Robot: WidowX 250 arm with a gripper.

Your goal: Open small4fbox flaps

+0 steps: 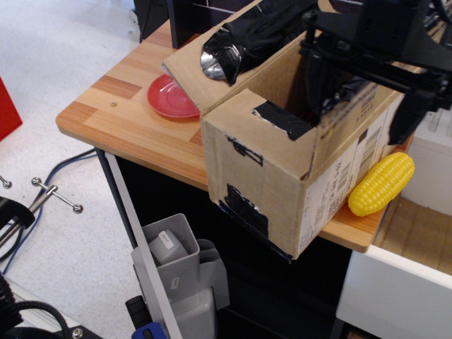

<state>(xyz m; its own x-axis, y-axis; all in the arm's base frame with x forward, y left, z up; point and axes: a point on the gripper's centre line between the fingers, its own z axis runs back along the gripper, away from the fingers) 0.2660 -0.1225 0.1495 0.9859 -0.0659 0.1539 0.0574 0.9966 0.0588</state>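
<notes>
The small4fbox (258, 187), a brown cardboard box with black tape patches and a white barcode label (359, 152), stands on the wooden table's front right corner. Its left flap (192, 68) is folded outward, with shiny black tape (244, 39) on it. The box's inside shows dark. The right flap (351, 101) is blurred, raised at the box's right rim. My black gripper (357, 121) hangs over that rim with its fingers (316, 88) wide apart and the flap between them, gripping nothing.
A yellow corn (379, 183) lies right of the box. A red plate (169, 97) sits left of it on the table (113, 120). A white cabinet (395, 289) stands at the right, and a grey bin (173, 254) stands below the table edge.
</notes>
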